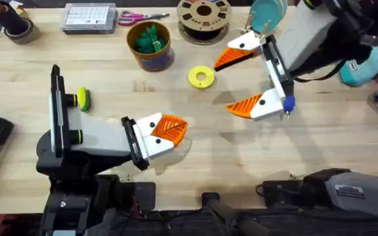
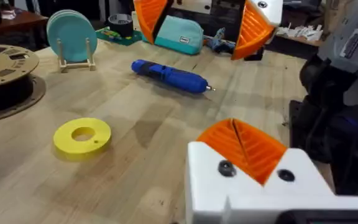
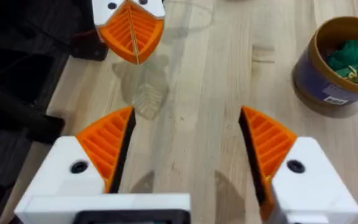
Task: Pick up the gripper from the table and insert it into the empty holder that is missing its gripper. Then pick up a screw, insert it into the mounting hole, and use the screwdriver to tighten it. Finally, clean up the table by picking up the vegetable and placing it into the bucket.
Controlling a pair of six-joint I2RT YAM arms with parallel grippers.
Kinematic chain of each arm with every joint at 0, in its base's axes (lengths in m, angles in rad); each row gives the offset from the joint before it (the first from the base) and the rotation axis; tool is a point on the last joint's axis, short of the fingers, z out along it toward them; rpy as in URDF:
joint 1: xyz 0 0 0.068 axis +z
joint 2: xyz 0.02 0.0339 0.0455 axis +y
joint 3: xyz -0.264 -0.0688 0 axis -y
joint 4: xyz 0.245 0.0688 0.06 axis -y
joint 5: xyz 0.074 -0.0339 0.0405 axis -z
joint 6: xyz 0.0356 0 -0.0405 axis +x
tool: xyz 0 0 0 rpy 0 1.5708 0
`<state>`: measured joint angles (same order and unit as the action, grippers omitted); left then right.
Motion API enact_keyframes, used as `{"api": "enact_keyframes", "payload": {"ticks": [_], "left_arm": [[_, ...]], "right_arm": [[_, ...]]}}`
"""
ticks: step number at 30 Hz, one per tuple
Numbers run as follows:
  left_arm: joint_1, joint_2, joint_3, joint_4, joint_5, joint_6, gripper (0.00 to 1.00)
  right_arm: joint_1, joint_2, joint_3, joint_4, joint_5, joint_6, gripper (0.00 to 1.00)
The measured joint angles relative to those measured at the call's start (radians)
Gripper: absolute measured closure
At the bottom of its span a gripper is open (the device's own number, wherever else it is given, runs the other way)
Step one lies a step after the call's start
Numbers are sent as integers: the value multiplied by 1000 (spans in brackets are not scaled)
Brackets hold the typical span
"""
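Where the pale butcher-block bench lies bare, clutter lines its far edge. Left end effector is pressed together; right end effector spread. No label is legible.

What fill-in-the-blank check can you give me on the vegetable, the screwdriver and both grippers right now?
1. The green vegetable sits inside the ____.
2. The blue screwdriver lies on the ____, held by neither gripper.
3. The right gripper is ____.
4. The left gripper is ____.
Missing words: bucket; table; open; shut.
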<state>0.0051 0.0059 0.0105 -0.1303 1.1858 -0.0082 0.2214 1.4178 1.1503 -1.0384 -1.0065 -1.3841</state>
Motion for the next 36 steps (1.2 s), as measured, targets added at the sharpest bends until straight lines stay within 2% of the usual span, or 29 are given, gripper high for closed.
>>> {"api": "enact_keyframes", "payload": {"ticks": [7,10,13,19,27,28,31,36], "left_arm": [[0,0,0,0,0,0,997],[0,0,0,0,0,0,997],[0,0,0,0,0,0,997],[0,0,0,0,0,0,997],[0,0,0,0,0,0,997],[0,0,0,0,0,0,997],[0,0,0,0,0,0,997],[0,0,0,0,0,0,997]], "right_arm": [[0,0,0,59,1,98,3],[0,0,0,150,6,235,4],[0,0,4,240,47,437,4],[-2,1,98,272,320,849,4],[-2,1,299,174,655,1130,4],[-2,1,340,138,792,1194,4],[-4,1,351,126,888,1225,4],[-27,1,351,121,959,1247,3]]}}
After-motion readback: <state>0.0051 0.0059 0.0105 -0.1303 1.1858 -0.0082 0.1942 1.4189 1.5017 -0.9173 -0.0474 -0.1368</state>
